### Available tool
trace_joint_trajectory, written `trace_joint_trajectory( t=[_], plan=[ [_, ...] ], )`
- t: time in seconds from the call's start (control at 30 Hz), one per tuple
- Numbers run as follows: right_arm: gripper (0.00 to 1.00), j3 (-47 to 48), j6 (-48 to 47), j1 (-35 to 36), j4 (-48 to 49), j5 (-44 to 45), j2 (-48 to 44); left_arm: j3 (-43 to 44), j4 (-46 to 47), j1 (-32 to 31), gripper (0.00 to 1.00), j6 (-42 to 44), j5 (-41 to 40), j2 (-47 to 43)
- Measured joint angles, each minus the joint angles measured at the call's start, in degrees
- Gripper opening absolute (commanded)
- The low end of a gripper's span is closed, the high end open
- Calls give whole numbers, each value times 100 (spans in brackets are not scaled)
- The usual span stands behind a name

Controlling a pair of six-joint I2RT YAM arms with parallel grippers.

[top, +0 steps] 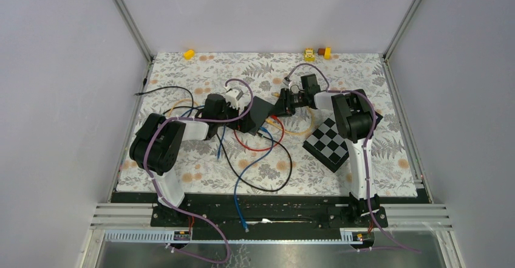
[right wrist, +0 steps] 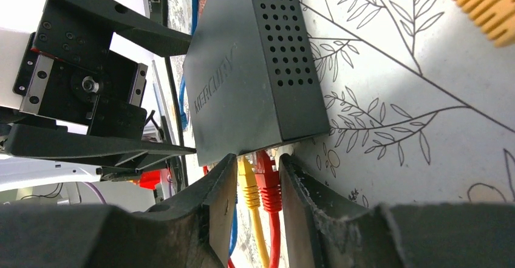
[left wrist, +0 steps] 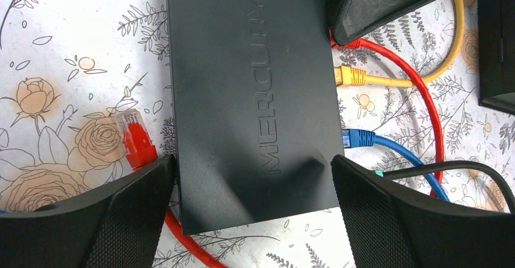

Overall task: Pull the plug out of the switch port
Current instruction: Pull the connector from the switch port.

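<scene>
**Q:** Top view, first entry?
**A:** The switch [top: 258, 116], black, lay mid-mat [top: 200, 70] between the two arms, with cables looped in front of it. The left gripper [top: 243, 111] sat at its left end. The right gripper [top: 281, 105] met its right side, where the ports were. A checkerboard [top: 328, 141] lay apart, by the right arm.

**Q:** Left wrist view?
**A:** The switch [left wrist: 249, 98] ran lengthwise away from the camera. The left gripper [left wrist: 252, 161] was spread wide, with one finger [left wrist: 103, 219] against each long side, and it looked braced on the case. The ports faced right. First came the red plug [left wrist: 347, 43], half hidden under a right-arm finger [left wrist: 388, 0], then the yellow plug [left wrist: 351, 75], then the blue plug [left wrist: 358, 138]. A loose red end [left wrist: 136, 139] lay on the other side, unplugged.

**Q:** Right wrist view?
**A:** The right gripper [right wrist: 257, 161] was narrowed. The red plug [right wrist: 268, 180] stood between its fingers [right wrist: 300, 207] and was not yet pinched, with the yellow plug [right wrist: 246, 186] just beside it. Both plugs entered the switch [right wrist: 255, 73] at its near face.

**Q:** Which relation counted?
**A:** As a judgement, the red plug's long axis ran straight out of the port face toward the right arm, which was the nearer one. The pull should follow that axis, away from the switch, with the left gripper stopping the case from sliding.
</scene>
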Motion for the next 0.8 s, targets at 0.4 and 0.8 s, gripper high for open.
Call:
trace_joint_trajectory(
  t=[0.4, 0.8],
  plan=[
    [38, -57, -24, 17, 350, -129, 59, 0, -2, 0, 98, -2, 2, 0],
    [35, 111, -450, 7, 306, -466, 210, 0, -4, 0, 98, -2, 2, 0]
  ],
)
